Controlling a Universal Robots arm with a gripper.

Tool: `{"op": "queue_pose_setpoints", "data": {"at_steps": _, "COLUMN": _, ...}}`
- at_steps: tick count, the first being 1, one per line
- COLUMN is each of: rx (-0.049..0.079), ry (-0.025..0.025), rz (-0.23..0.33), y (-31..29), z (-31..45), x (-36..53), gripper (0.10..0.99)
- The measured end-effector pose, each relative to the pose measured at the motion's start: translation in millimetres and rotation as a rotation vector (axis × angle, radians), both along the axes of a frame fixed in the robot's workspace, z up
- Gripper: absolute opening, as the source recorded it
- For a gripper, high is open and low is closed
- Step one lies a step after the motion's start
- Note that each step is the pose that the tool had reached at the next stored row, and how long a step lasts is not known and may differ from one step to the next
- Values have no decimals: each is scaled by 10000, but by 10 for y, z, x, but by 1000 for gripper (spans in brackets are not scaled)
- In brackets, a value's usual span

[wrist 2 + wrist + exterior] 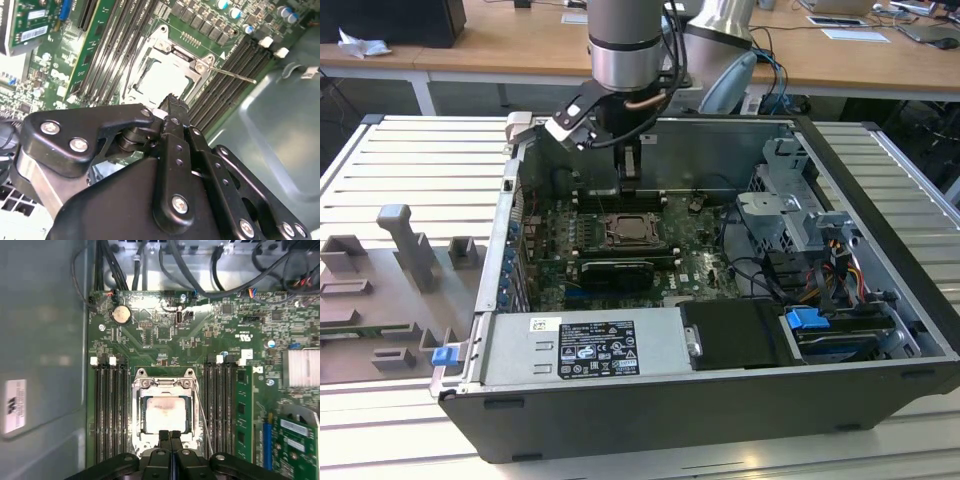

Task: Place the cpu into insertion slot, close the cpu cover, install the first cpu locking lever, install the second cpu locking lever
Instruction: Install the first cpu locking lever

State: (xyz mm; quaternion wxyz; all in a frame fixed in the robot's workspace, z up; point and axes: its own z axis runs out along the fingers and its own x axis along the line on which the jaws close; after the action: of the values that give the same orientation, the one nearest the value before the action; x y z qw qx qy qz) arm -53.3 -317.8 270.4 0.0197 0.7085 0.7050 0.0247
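Black gripper [170, 435], jaws pressed together and holding nothing, hangs just over one edge of the insertion slot [136, 373]. The cpu [165, 414] sits inside it, the cpu cover [162, 388] flat around it, a thin wire lever [202, 420] slanting away alongside.

This is a robotics lab or test workshop set up in an office-like room. A grey robot arm [628, 40] holds the claw [628, 185] inside an opened computer case [620, 425]. In both wrist views the case's green board [165, 335], with its rows of memory slots [107, 410], lies directly beneath the claw. The case rests on a ribbed metal surface [410, 150] made of pale slats, more rig than furniture. Well away from the claw, toward the exterior view's left, grey moulded fixtures [410, 245] stand on that surface. Beyond the claw, behind the arm, run wooden desks [500, 52] with papers [855, 34] lying on them.
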Motion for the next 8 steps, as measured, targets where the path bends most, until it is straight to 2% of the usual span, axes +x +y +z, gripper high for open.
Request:
{"op": "queue_pose_setpoints", "data": {"at_steps": 1, "rx": 0, "ry": 1, "rz": 36, "y": 0, "z": 22, "x": 0, "gripper": 106}}
{"op": "queue_pose_setpoints", "data": {"at_steps": 4, "rx": 0, "ry": 0, "rz": 522, "y": 0, "z": 21, "x": 0, "gripper": 106}}
{"op": "queue_pose_setpoints", "data": {"at_steps": 8, "rx": 0, "ry": 0, "rz": 716, "y": 0, "z": 20, "x": 0, "gripper": 106}}
